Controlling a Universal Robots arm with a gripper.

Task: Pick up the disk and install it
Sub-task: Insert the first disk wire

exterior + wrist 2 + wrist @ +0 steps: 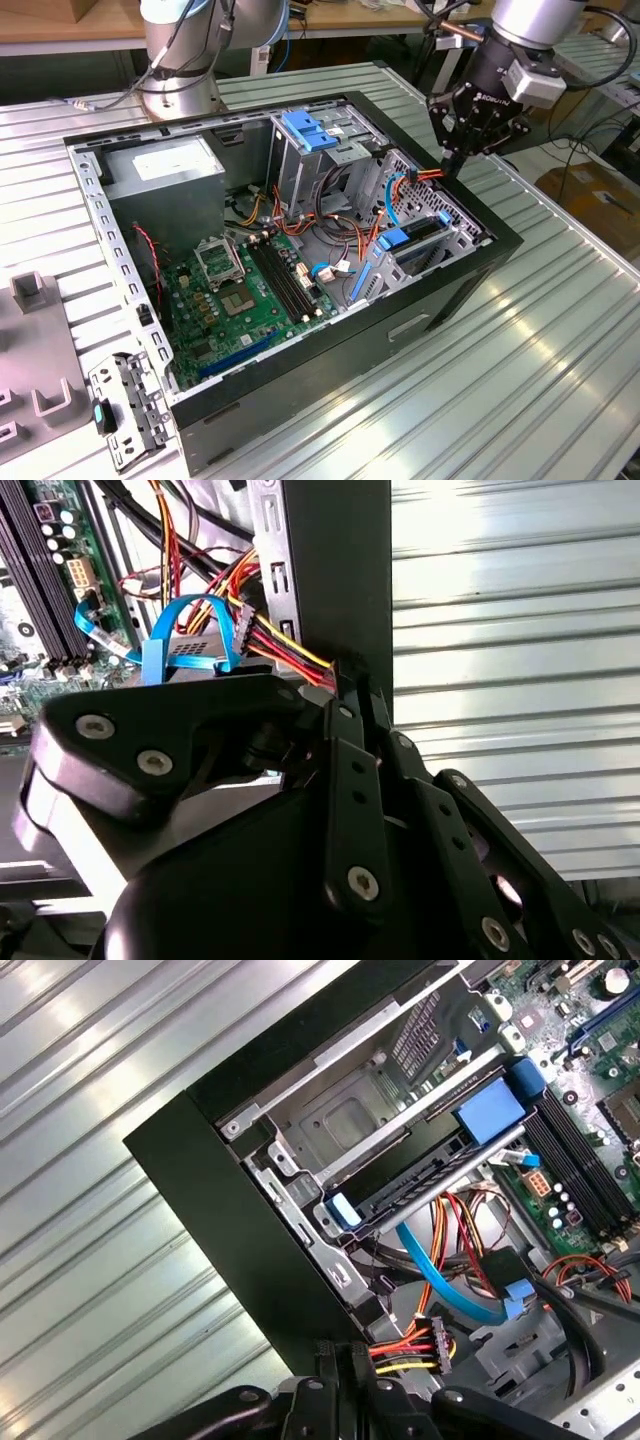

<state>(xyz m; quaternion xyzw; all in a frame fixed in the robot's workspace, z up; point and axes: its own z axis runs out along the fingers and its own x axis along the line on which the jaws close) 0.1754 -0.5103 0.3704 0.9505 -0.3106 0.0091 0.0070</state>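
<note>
On the slatted table an opened computer case is seen, and the disk is found standing on edge in the drive cage at the case's corner toward the exterior view's right, its blue bracket showing in the first wrist view. The gripper is held above the case's rim just beside that cage, apart from the disk. In both wrist views its fingers are drawn together with wires between them. A bundle of red, yellow and black wires runs right against the fingertips; it is pinched between them. A blue ribbon cable hangs loose near the cage. The disk is not held, and the step in hand is judged to be the grasp of the wires. Whether the disk is fully seated cannot be told. A grasp of the disk would call for the fingers to be parted and brought over the bracket, clear of the wires
</note>
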